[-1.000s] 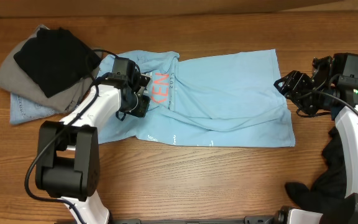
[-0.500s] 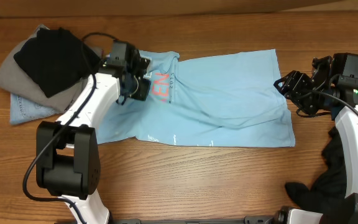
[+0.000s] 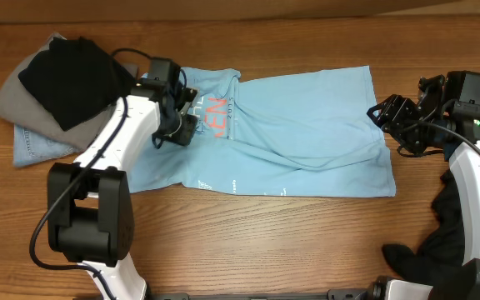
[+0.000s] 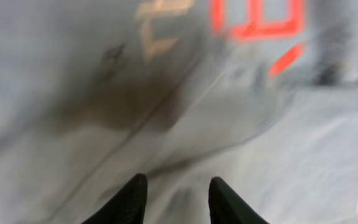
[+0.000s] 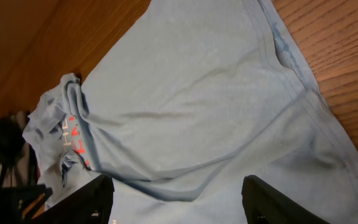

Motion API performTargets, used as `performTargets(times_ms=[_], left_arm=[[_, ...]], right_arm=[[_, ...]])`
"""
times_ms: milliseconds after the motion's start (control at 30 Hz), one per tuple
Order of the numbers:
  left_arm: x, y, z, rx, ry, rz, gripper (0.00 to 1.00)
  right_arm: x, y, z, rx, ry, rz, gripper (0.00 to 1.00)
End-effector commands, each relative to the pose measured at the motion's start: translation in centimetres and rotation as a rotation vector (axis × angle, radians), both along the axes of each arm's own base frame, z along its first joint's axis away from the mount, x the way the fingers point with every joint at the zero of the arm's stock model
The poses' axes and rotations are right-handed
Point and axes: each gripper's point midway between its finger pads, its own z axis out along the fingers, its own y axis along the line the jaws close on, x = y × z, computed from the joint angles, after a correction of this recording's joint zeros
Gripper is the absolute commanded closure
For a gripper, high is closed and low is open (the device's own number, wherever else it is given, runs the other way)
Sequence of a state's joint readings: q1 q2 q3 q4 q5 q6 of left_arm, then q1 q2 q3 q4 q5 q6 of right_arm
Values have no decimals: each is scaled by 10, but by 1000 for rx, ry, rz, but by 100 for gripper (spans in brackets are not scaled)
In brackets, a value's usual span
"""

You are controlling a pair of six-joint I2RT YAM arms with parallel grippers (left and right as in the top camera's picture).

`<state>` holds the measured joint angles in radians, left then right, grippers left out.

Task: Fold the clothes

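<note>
A light blue T-shirt (image 3: 307,125) with orange lettering (image 3: 215,115) lies spread and wrinkled on the wooden table. My left gripper (image 3: 183,127) is low over the shirt's left part, right beside the lettering. In the left wrist view its fingertips (image 4: 178,190) stand a little apart over blurred blue fabric, with the orange letters (image 4: 257,25) ahead. My right gripper (image 3: 388,117) hovers at the shirt's right edge. In the right wrist view its fingers (image 5: 179,199) are wide open and empty above the shirt (image 5: 197,99).
A pile of clothes sits at the back left: a black garment (image 3: 73,71) on a grey one (image 3: 15,96) and a denim piece (image 3: 36,148). Another black garment (image 3: 448,237) lies at the front right by the right arm's base.
My left gripper moved toward the back over the shirt's left part, then came slightly forward again beside the lettering. The fabric there shifted a little. The right arm stayed still.
</note>
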<state>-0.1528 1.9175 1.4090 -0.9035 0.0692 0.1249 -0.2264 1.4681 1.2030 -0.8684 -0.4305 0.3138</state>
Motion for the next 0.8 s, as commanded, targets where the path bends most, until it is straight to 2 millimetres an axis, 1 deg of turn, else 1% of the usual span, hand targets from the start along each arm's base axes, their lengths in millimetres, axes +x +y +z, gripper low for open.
performTargets(times_ms=[0,67,233,367,533,600,700,767], left_arm=[[-3,40,-2,112,40,113,65],[-11,60,-5,143,75,190,66],[-18,82,-10,126,101,333,66],[-18,81,-21,54,100,361,64],[-19,66,-41,-37,87,348,61],[-23,66,-47,-29,88,347,59],[-25,67,-54,-25,84,347,60],[-25,67,-55,-25,83,347,64]], right_arm=[[3,1,18,-12,-54,12,31],[3,0,17,-21,-51,6,30],[3,-3,15,-36,-44,-3,30],[2,-3,15,-36,-41,-3,30],[3,-6,14,-51,-39,-12,30],[3,-7,14,-55,-39,-14,30],[3,-7,14,-55,-39,-14,30],[3,-7,14,-55,-40,-14,30]])
